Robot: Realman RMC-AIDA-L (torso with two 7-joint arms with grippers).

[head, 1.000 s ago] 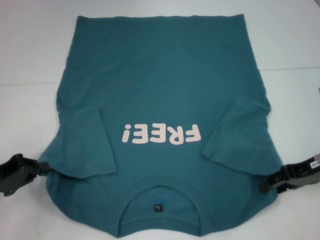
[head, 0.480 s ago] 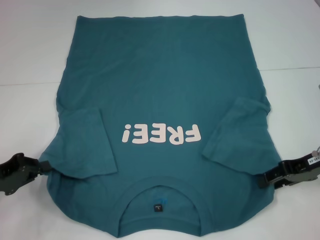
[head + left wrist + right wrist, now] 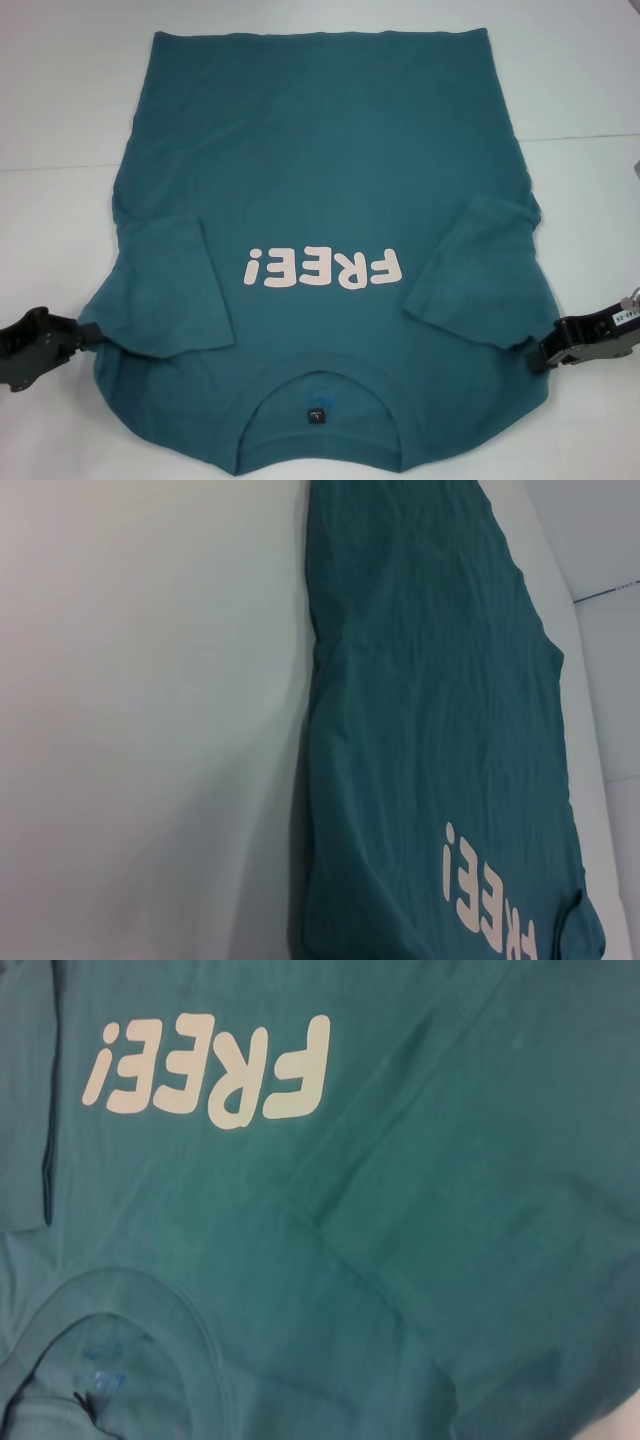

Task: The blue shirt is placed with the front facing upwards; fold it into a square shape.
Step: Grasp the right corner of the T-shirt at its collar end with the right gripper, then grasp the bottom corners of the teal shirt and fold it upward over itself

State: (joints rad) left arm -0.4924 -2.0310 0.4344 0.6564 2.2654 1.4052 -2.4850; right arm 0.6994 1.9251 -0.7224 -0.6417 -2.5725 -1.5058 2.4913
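A teal blue shirt [image 3: 320, 200] lies flat on a white table [image 3: 60, 120], front up, collar [image 3: 322, 372] at the near edge and hem at the far edge. Pale "FREE!" lettering [image 3: 322, 270] runs across the chest, upside down from the robot's side. Both short sleeves are already folded inward over the body.

The left gripper [image 3: 85, 335] sits low at the shirt's near-left shoulder edge, tips touching or just under the cloth; can't tell whether it's clamped on fabric or merely resting there. The right gripper [image 3: 545, 358] sits at the near-right shoulder edge, w/ tips right at the cloth; its grasp is likewise unclear.

Risks, as judgement: if only one side has real hold, lifting would drag the shirt crooked & skew the fold. A pinch catching just the top layer could pull a tucked sleeve back out. Uneven lift height btwn the two arms would leave a slanted crease, not a square.
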